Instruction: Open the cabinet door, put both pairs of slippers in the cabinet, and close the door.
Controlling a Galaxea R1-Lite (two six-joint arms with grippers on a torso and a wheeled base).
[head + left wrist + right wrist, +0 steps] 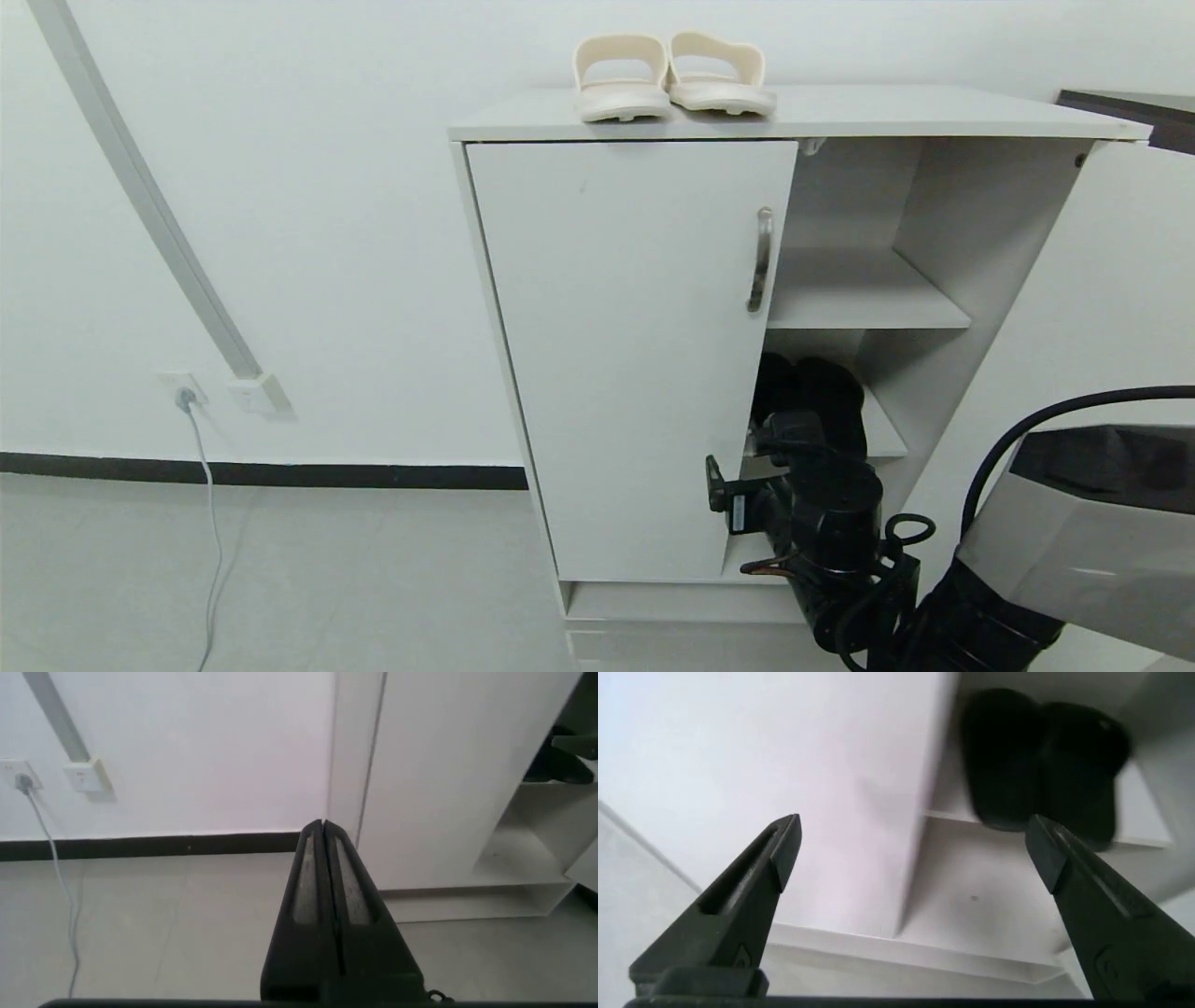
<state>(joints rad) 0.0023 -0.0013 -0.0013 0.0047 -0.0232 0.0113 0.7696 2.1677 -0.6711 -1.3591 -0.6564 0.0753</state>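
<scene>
your r gripper (913,826) hangs wide open & empty low by the black rubber slippers (1036,761) on the lower shelf (887,437), so the cream foam slide slippers (644,93) sit well above it on the white cabinet top (934,107), long axes front-to-back, r arm looks nearer, l gripper (323,831) closed on nothing

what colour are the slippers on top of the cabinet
Cream slippers; the head view shows them best.

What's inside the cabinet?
A pair of black slippers sits on the middle shelf of the cabinet. The left half is hidden behind the closed door, so I can't tell what's in there.
</scene>
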